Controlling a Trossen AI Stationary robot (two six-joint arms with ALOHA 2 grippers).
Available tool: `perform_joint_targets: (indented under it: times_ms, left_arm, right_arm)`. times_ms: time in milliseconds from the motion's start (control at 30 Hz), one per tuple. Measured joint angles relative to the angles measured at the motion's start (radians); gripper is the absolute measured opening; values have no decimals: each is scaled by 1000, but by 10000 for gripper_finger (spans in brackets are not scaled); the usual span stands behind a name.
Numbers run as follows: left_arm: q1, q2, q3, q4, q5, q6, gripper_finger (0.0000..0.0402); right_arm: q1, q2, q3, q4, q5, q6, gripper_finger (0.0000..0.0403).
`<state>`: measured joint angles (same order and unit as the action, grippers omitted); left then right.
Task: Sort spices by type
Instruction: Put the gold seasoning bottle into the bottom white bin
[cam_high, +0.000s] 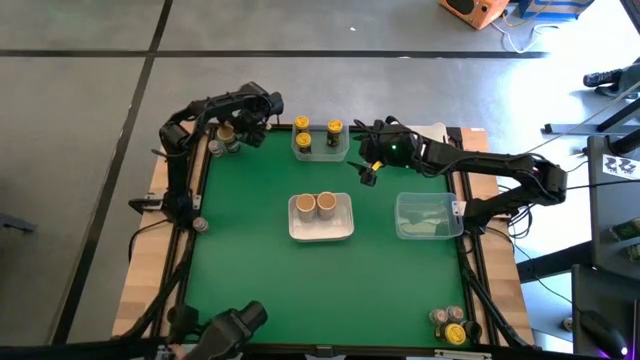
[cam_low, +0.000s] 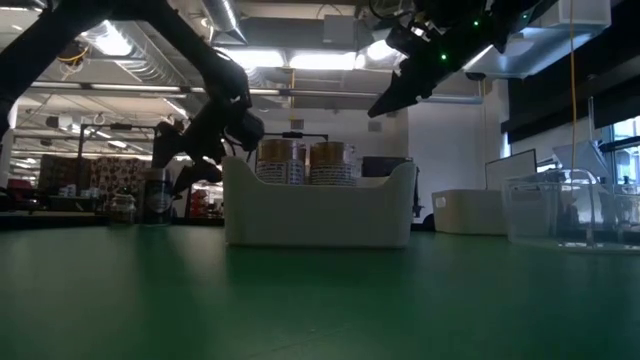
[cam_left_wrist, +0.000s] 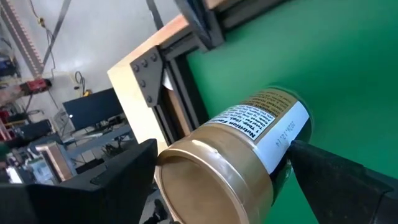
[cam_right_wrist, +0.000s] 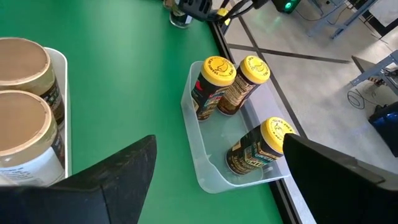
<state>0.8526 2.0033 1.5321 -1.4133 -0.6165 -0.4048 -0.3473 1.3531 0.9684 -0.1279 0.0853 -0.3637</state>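
At about ten o'clock on the green table (cam_high: 260, 280), the left gripper (cam_high: 232, 133) has its fingers spread wide around a tan-capped jar (cam_left_wrist: 233, 163), one finger on each side of the body; whether the pads already press on it cannot be told. One more jar stands just beside it at that corner. The jar looks rigid, light and smooth under its paper label, so it will likely be slippery; the safest hold is across the cylinder's middle, below the cap, squarely enough that it cannot pivot. At the centre of the table a white tub (cam_high: 345, 226) holds two tan-capped jars (cam_high: 315, 205), touching side by side. At twelve o'clock a clear tub (cam_high: 299, 153) holds three yellow-capped jars (cam_right_wrist: 237, 86); in the right wrist view at least one of them leans. The right gripper (cam_high: 369, 172) hangs above the mat at about one o'clock, fingers apart and empty. An empty-looking clear tub (cam_high: 428, 216) sits at three o'clock, and a last cluster of unsorted jars (cam_high: 450, 322), one yellow-capped, waits at five o'clock.
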Motion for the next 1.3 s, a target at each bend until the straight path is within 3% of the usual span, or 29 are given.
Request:
perform_joint_targets:
  times_ms: [367, 533, 867, 1300]
  left_arm:
    - [-32, -96, 4, -22, 3, 46, 345]
    - [-5, -146, -1, 6, 94, 114, 345]
    - [47, -155, -3, 12, 147, 224, 345]
    - [90, -156, -37, 20, 229, 230, 345]
  right_arm:
    - [0, 8, 0, -2, 0, 0, 348]
    - [0, 8, 0, -2, 0, 0, 348]
    - [0, 8, 0, -5, 0, 2, 348]
    - [0, 8, 0, -11, 0, 4, 348]
